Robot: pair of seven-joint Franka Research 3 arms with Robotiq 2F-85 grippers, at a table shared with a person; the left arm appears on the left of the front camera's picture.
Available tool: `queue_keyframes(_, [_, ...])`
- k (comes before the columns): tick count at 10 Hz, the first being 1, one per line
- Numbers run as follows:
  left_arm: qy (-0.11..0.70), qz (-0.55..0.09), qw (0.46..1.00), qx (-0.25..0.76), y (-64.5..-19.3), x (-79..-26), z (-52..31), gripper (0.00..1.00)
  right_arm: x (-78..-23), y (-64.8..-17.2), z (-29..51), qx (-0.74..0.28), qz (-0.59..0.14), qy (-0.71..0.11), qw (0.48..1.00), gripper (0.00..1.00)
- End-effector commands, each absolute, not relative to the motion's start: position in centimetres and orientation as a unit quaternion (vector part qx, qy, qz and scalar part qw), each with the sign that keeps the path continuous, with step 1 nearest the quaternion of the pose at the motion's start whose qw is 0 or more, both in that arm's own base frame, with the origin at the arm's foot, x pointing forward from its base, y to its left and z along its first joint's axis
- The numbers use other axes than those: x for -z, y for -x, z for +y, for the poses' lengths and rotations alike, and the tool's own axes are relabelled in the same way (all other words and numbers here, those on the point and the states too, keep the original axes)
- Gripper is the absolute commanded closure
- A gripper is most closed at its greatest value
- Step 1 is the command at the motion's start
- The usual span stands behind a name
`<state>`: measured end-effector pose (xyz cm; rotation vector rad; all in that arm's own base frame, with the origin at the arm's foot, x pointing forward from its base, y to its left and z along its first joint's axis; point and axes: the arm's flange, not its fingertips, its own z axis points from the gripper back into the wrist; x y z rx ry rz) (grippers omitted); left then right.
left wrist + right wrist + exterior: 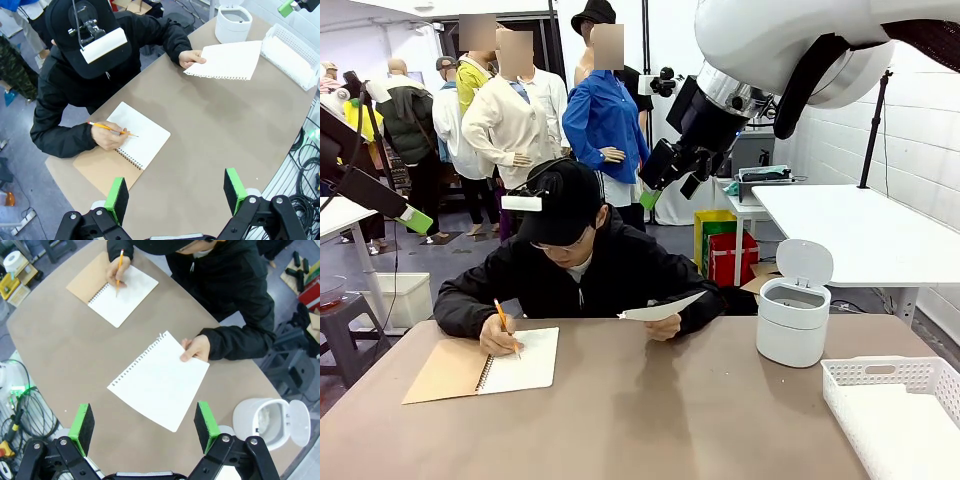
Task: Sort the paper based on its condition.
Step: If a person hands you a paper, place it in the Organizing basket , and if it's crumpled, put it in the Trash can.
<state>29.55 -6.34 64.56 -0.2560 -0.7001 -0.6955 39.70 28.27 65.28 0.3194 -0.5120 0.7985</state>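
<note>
At the bottom edge of the left wrist view, the left gripper (176, 195) stands open, its two green pads wide apart with nothing between them, high above the bare brown table (215, 135). Along the bottom of the right wrist view the right gripper (144, 427) is open and empty in the same way, looking down on the table.

Just beyond the right gripper's pads, in the middle of that frame, is the sheet of paper (160, 380). It is smooth, flat and white, with a ragged torn-hole edge along one side. The person's other hand (196, 348) pinches its far corner. In the front view the sheet (663, 309) shows at the centre of the frame, held up slightly off the tabletop.

Toward the lower left of the front view lies an open spiral notebook (520, 360) with a tan cover. The person's writing hand (500, 338) rests on its white page, holding a yellow pencil (505, 325).

At the right of the front view a white bin (792, 320) stands on the table with its lid tipped up. In the lower right corner, nearer the camera, sits a white slotted basket (895, 400).

At the far side of the table sits the person (580, 270), in a black jacket and black cap, leaning over the notebook.
</note>
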Motion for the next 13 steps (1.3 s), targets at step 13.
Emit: queue_keyframes(13, [0.124,-0.336,0.873,0.330,-29.6,-64.6,-6.3,0.00,-54.9,-48.6,20.5,0.050,0.068,-0.319,0.944,0.00])
